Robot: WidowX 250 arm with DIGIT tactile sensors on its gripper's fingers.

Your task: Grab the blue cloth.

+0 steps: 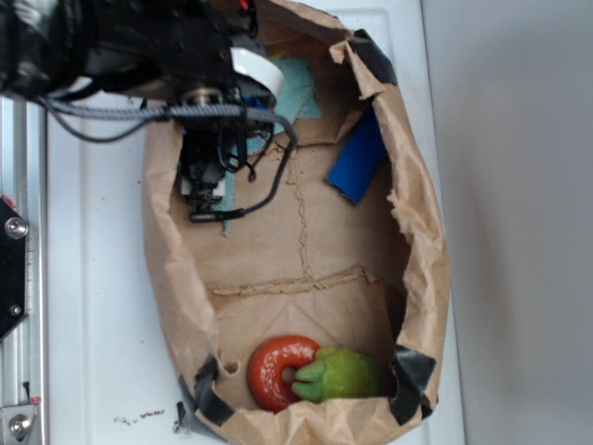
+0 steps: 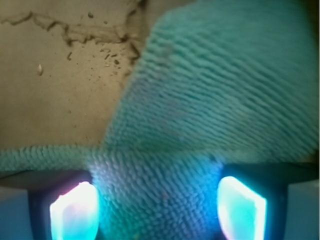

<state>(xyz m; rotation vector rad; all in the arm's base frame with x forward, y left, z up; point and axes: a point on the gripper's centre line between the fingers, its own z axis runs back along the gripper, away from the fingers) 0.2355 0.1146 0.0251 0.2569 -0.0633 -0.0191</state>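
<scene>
1. A brown paper bag point(image 1: 306, 250), torn open and laid flat, sits on a white table point(image 1: 93, 306), its raised edges held at the corners with black tape point(image 1: 412, 371).
2. The black robot arm point(image 1: 111, 42) reaches in from the upper left, and its gripper point(image 1: 206, 199) is down over the left side of the paper floor.
3. The blue cloth point(image 1: 298, 88) lies at the top of the bag. Most of it is hidden under the arm, with one patch showing beside the white collar of the wrist and a thin strip showing down by the fingers.
4. From the wrist view, the blue cloth point(image 2: 210, 100) fills most of the frame, fuzzy and ribbed, lying on the creased paper point(image 2: 55, 85).
5. The two fingertips point(image 2: 74, 210) sit spread apart at the bottom corners, with the cloth running between them (they glow teal from the towel). They are not pinching it closed.
6. A bright blue block point(image 1: 357, 158) leans against the bag's right wall, apart from the cloth.
7. At the bottom end of the bag, well away from the gripper, an orange ring point(image 1: 278, 371) touches a green toy point(image 1: 338, 375).
</scene>
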